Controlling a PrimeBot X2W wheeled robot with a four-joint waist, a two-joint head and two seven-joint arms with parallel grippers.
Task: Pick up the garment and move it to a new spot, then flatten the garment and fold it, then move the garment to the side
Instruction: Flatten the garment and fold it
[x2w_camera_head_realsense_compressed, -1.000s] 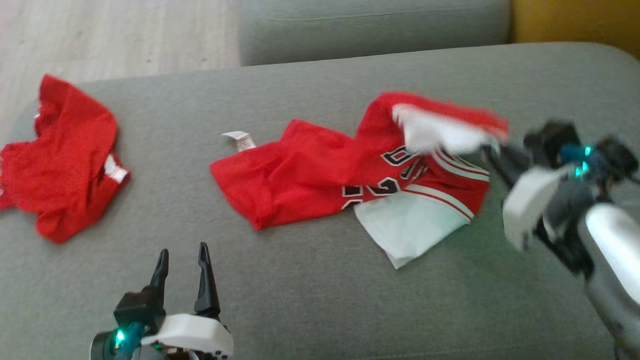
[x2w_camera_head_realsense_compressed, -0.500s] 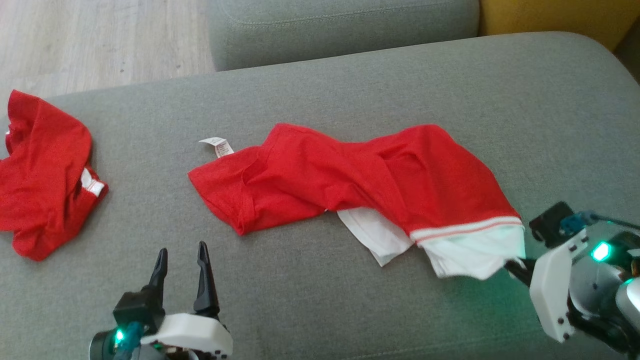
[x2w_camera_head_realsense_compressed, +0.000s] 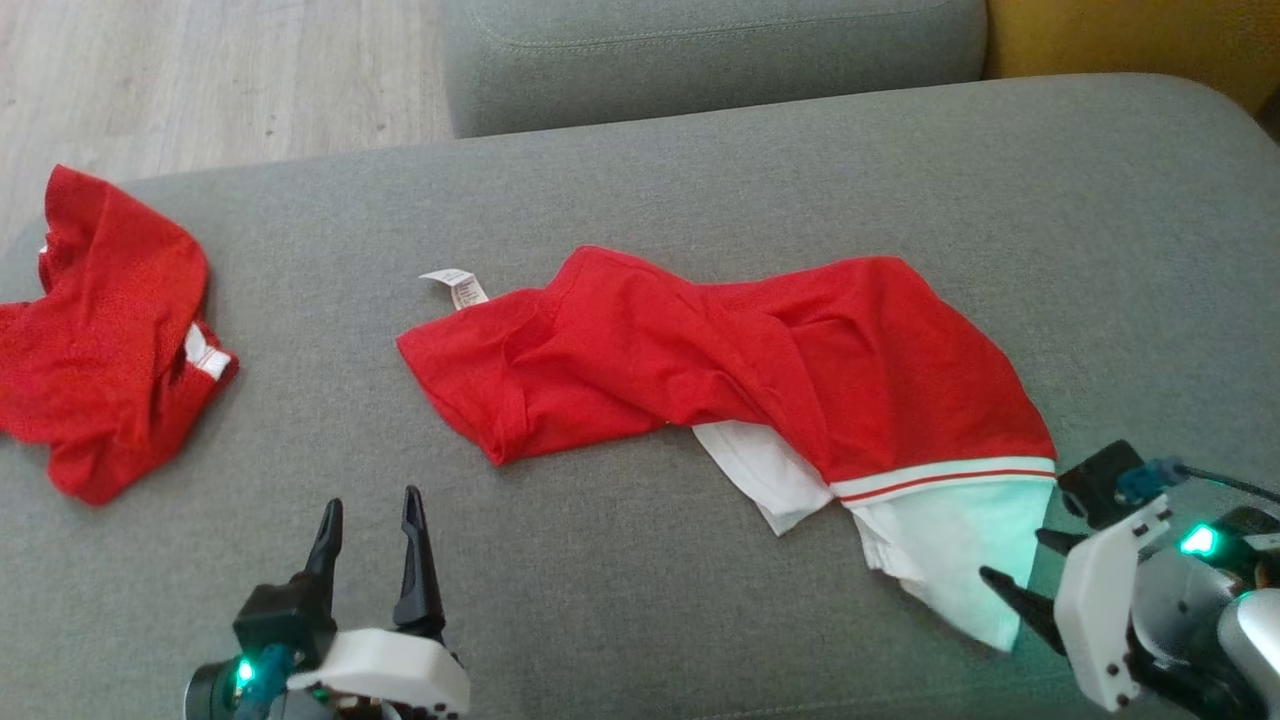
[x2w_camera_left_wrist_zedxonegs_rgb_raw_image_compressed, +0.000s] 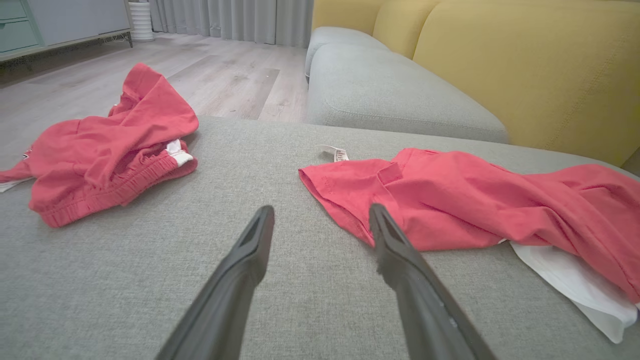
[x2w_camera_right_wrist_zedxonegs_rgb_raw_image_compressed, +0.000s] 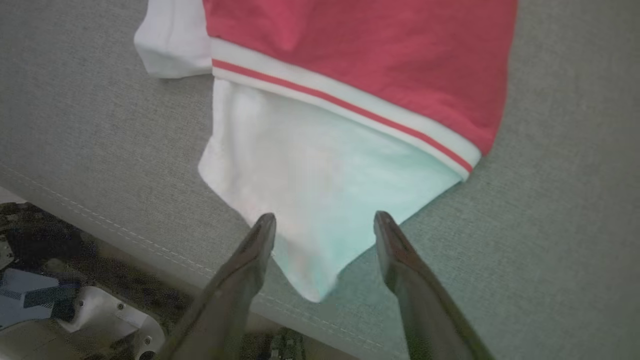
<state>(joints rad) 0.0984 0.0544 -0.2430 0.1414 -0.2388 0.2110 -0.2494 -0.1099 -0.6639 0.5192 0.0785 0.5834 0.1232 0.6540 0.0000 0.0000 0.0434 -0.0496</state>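
- Red cloth of the garment (x2w_camera_head_realsense_compressed: 740, 370) lay stretched across the middle of the grey cushion (x2w_camera_head_realsense_compressed: 700, 180), plain side up. A second earlier it had been bunched, with black printed characters showing and one white part lifted off the cushion.
- Half a second earlier the right pincer (x2w_camera_head_realsense_compressed: 1012, 558) had been clamped on the garment's white corner (x2w_camera_head_realsense_compressed: 960, 545). Its fingers now stood wide apart with nothing held, and the corner lay loose on the cushion.
- From the right wrist view, that white corner pointed down between the two fingers of the right pincer (x2w_camera_right_wrist_zedxonegs_rgb_raw_image_compressed: 324, 219), close to the cushion's near seam. Whether either finger touched the cloth could not be told.
- A white band with a thin red stripe (x2w_camera_head_realsense_compressed: 945, 478) crossed the garment just above the white corner, on the side away from the right pincer.
- The left pincer (x2w_camera_head_realsense_compressed: 371, 500) hovered over the cushion's near edge as before, fingers spread and empty. In the left wrist view the garment's red hem (x2w_camera_left_wrist_zedxonegs_rgb_raw_image_compressed: 340, 200) lay just beyond its right fingertip.
- A second red garment (x2w_camera_head_realsense_compressed: 110, 330) sat crumpled at the cushion's left end, well apart from the first.
- A small white care tag (x2w_camera_head_realsense_compressed: 455, 285) stuck out from the garment's left end onto the cushion. Its print was too small to read.
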